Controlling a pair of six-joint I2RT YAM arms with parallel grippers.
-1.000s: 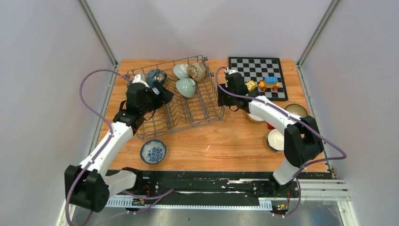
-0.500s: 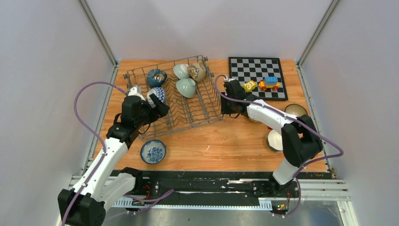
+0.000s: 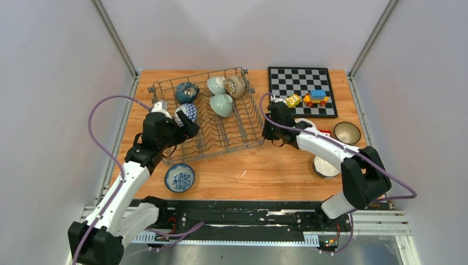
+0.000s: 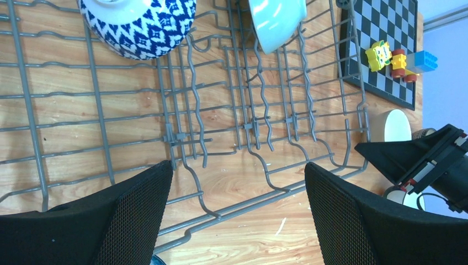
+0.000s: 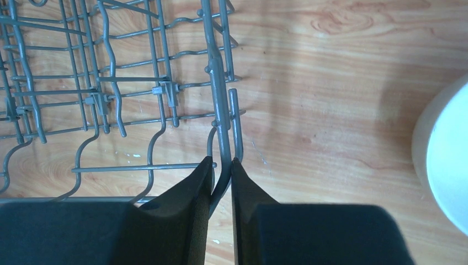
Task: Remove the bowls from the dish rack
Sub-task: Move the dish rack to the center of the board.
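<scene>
The grey wire dish rack [image 3: 221,130] sits at the table's back left. Several bowls stand in it: a dark teal one [image 3: 186,91], a blue-and-white patterned one [image 3: 188,112], two pale green ones [image 3: 215,84] [image 3: 222,104] and a beige-brown one [image 3: 235,86]. My left gripper [image 3: 190,128] hovers open over the rack's left rows, just in front of the patterned bowl [image 4: 138,25], with only rack wires between its fingers [image 4: 138,210]. My right gripper [image 5: 222,161] is shut on the rack's right rim wire [image 5: 219,99] near the front right corner.
A blue-and-white bowl [image 3: 180,178] lies on the table in front of the rack. White bowls [image 3: 324,165] [image 3: 304,122] and a brown bowl [image 3: 346,132] sit to the right. The chessboard [image 3: 301,83] with toy blocks [image 3: 315,97] lies at the back right.
My right gripper has closed onto the rack's right rim wire and drawn nearer. My left arm pulled back, uncovering the patterned bowl. The rack has shifted slightly.
</scene>
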